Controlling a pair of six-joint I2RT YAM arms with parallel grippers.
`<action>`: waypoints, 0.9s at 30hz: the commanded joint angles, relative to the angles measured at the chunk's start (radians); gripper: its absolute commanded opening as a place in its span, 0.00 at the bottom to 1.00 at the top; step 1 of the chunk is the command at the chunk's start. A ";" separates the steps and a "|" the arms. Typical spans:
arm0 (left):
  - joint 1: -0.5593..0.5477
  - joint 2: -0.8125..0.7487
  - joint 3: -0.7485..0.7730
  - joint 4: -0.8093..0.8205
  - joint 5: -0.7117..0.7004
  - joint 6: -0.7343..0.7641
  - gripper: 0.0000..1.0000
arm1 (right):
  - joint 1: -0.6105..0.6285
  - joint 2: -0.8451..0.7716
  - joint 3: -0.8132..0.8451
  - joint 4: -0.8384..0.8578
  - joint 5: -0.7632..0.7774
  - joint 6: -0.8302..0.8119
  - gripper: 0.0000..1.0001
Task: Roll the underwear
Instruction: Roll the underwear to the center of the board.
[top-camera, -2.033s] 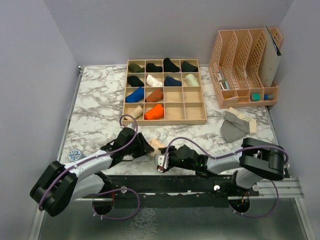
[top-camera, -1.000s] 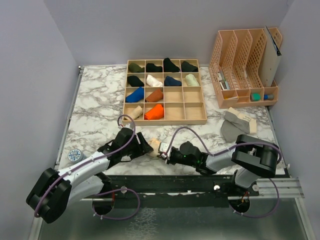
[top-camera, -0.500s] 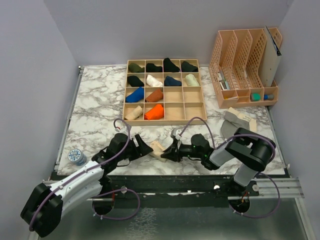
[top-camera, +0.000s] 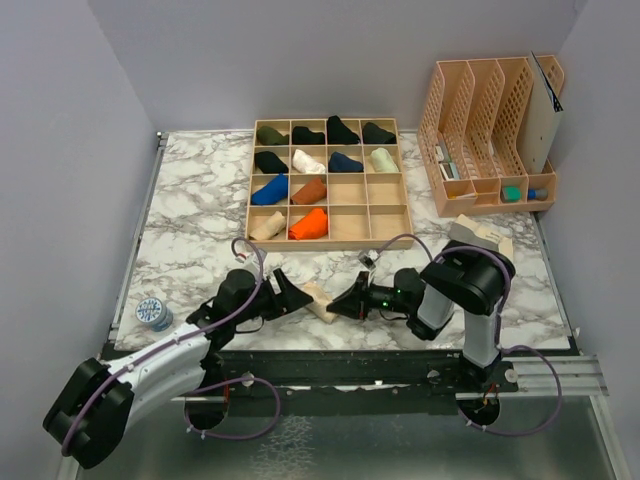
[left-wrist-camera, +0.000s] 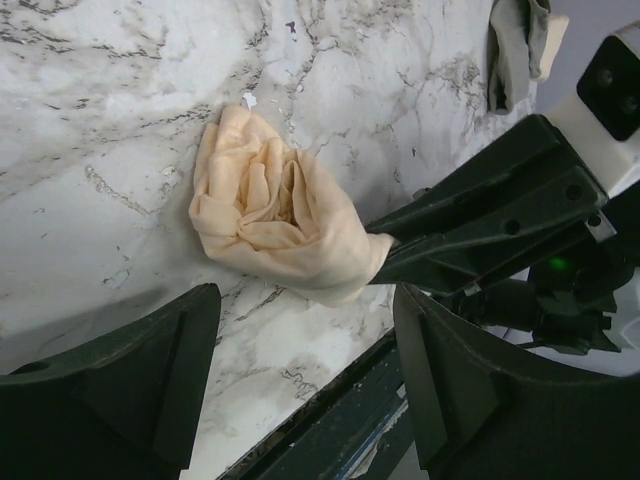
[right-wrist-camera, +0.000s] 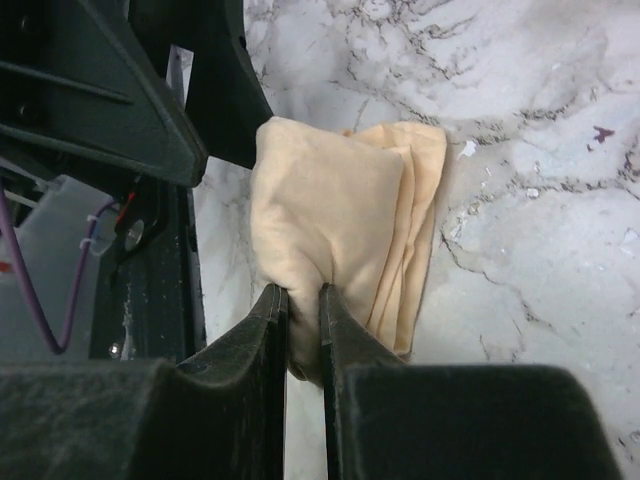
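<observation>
R pincer (right-wrist-camera: 303, 300) pinches beige underwear (right-wrist-camera: 335, 200); L pincer (left-wrist-camera: 305, 305) wide, apart.

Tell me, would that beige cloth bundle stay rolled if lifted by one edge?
Probably floppy: the beige underwear is soft, wrinkled cloth, loosely rolled, so it may sag or unroll if lifted by the edge the right pincer pinches. Likely light, since it is thin folded fabric. Pushed along the table, it would probably bunch rather than roll.

Soft, even light (near jaws blurred).
</observation>
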 joint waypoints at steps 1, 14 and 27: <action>-0.005 0.044 0.010 0.065 0.053 0.026 0.75 | -0.031 0.077 -0.027 0.096 -0.031 0.139 0.09; -0.006 0.214 0.071 0.160 0.024 0.040 0.75 | -0.072 0.111 0.008 -0.020 -0.058 0.210 0.11; -0.009 0.449 0.111 0.249 0.032 0.001 0.66 | -0.113 0.114 -0.011 0.046 -0.089 0.292 0.18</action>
